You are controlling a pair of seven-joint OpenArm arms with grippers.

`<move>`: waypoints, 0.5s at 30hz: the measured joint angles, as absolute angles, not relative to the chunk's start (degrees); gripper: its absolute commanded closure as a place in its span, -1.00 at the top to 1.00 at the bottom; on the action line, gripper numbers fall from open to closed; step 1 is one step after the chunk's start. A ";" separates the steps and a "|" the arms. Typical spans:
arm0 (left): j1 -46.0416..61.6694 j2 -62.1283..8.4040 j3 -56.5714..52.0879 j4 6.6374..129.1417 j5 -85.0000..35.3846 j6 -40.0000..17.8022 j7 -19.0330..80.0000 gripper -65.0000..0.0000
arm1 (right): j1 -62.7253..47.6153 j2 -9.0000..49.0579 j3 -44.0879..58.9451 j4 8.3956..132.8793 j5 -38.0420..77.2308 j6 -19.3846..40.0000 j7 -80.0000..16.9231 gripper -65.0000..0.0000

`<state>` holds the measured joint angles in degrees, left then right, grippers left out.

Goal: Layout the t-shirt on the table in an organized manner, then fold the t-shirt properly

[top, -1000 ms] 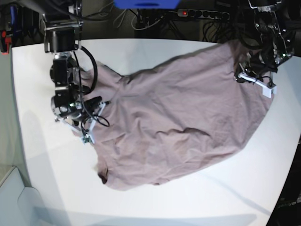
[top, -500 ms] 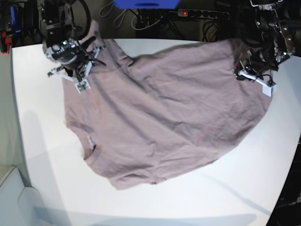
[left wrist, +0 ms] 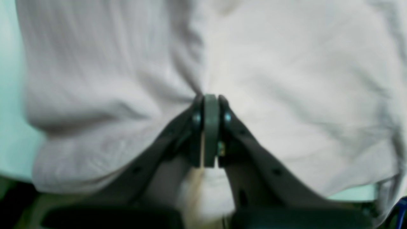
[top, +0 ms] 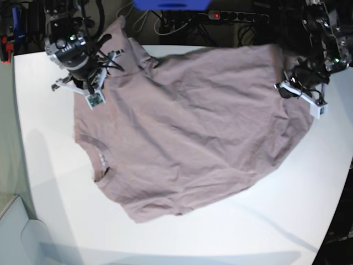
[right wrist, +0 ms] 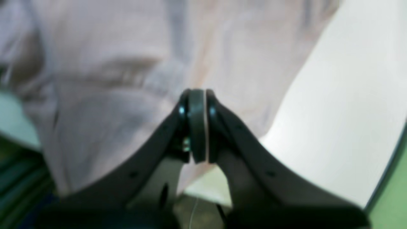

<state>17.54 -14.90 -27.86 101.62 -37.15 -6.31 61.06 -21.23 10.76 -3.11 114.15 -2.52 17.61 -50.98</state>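
From my base view, I have the t-shirt (top: 193,127) spread wide and rumpled over the middle of the table (top: 270,226), its far side up at the table's far edge; its longer spread runs side to side, slanting from the near left up to the far right, and the collar points to the left. My left gripper (top: 284,91) is closed at the shirt's far-right part, and my right gripper (top: 99,96) is closed at its far-left part, but I cannot tell whether either pinches cloth.
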 measured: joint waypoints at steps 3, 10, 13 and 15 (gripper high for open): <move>17.54 -14.87 -27.75 102.30 -38.72 -6.33 61.10 -1.00 | -17.91 10.24 -3.18 113.97 -2.09 17.58 -51.09 -1.00; 17.10 -15.27 -25.76 96.68 -40.69 -6.24 60.71 -1.00 | -8.82 7.53 -3.29 104.64 -2.24 17.63 -50.37 -1.00; 17.58 -15.77 -20.43 95.37 -40.82 -6.24 61.25 -1.00 | -7.64 6.92 -3.25 98.19 -2.46 17.61 -50.24 -1.00; 18.20 -16.64 -17.65 95.46 -42.06 -6.35 63.05 -1.00 | -7.38 6.76 -3.42 94.91 -2.39 17.65 -48.80 -1.00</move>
